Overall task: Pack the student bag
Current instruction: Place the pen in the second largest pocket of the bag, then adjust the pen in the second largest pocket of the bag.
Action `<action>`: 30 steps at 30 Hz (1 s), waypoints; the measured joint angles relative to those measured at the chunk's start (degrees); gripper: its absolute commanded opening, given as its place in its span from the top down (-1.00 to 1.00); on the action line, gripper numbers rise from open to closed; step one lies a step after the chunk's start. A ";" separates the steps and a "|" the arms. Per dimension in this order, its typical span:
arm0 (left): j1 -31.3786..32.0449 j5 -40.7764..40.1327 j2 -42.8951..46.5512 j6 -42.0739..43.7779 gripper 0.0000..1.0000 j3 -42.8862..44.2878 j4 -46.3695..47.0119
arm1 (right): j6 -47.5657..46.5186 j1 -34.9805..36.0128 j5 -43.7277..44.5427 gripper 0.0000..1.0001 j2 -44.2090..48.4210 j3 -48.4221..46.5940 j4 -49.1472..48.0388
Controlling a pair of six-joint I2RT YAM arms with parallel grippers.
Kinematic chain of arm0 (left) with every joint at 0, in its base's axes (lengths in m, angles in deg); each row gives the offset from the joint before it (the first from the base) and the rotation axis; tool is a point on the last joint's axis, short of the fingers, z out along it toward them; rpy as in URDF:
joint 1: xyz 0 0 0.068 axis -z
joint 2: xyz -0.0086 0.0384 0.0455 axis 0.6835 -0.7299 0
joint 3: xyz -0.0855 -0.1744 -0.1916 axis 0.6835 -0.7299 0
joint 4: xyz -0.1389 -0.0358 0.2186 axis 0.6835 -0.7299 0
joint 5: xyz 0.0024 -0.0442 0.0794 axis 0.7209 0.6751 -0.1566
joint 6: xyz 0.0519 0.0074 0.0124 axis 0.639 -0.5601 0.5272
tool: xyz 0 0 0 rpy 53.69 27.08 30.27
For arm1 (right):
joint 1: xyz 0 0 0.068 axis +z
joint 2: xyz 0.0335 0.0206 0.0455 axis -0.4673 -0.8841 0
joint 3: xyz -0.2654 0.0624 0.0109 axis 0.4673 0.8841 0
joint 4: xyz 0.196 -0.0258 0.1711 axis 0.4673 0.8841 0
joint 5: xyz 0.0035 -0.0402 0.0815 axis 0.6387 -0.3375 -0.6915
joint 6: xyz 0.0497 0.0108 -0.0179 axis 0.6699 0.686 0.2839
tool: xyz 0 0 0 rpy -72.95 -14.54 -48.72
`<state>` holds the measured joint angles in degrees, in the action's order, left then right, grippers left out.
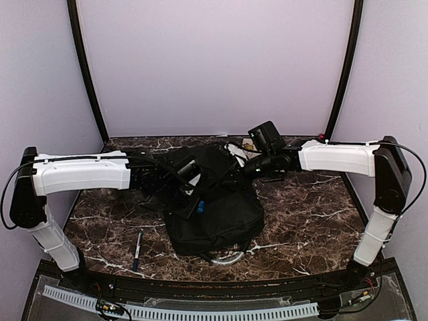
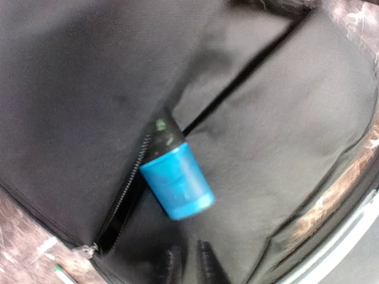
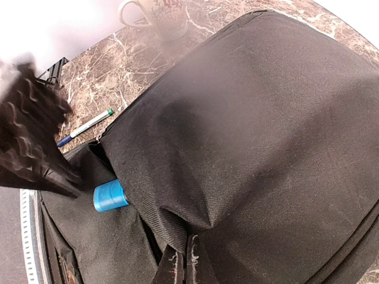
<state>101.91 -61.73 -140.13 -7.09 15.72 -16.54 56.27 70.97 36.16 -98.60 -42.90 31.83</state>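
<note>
**Item 1: the student bag** (image 1: 221,214). Black woven fabric, soft and slumping. It lay flat at the middle of the marble table (image 1: 307,221), between the 2 arms.

- Handling: judged light but floppy. It would sag from any 1 hold, and the cloth would bunch rather than slide.
- Best holds, by my reckoning: a fold at the pocket lip, or a strap.
- Pocket: the zip (image 2: 127,195) stood parted, and a blue-capped tube (image 2: 177,180) poked half out.

**Right gripper** (image 3: 182,263): jaws together, seemingly pinching a fold of the bag's flap and holding it up.

**Left gripper** (image 2: 189,263): hung above the tube, tips close with a slim gap. The view was blurred, so I could not tell whether it was closed. Nothing seemed held.

**Also present:** 1 pen (image 1: 137,249), 1 mug (image 3: 160,15).
</note>
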 measured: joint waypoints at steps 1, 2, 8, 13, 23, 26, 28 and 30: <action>0.02 -0.02 -1.09 1.09 1.00 0.24 -0.50 | -0.02 0.00 0.00 1.00 0.00 0.00 0.02; 0.07 -0.02 -2.16 1.90 1.00 0.35 -0.63 | -0.02 0.00 -0.02 1.00 0.00 0.00 0.04; 0.26 -0.76 -3.98 3.91 1.00 0.46 1.01 | -0.17 0.02 -0.04 1.00 0.00 0.00 0.07; -0.15 -4.37 -6.19 4.44 1.00 3.39 2.56 | -0.20 0.00 -0.04 1.00 0.00 0.00 0.07; -5.20 -7.65 -9.29 6.36 1.00 5.31 9.46 | -0.26 -0.39 0.63 1.00 0.00 0.04 -0.76; -5.38 -8.13 -10.01 6.82 1.00 5.31 10.99 | -0.26 -0.61 1.09 1.00 0.00 0.07 -0.87; -5.51 -8.28 -10.08 6.84 0.89 5.31 11.69 | -0.26 -0.76 1.20 1.00 0.02 0.09 -1.03; -5.64 -7.91 -9.99 6.82 0.73 5.14 12.44 | -0.26 -0.87 1.22 1.00 0.04 0.11 -1.20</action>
<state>96.27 -69.64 -150.12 -0.27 20.85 -4.10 56.01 70.09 37.39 -98.55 -42.79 30.63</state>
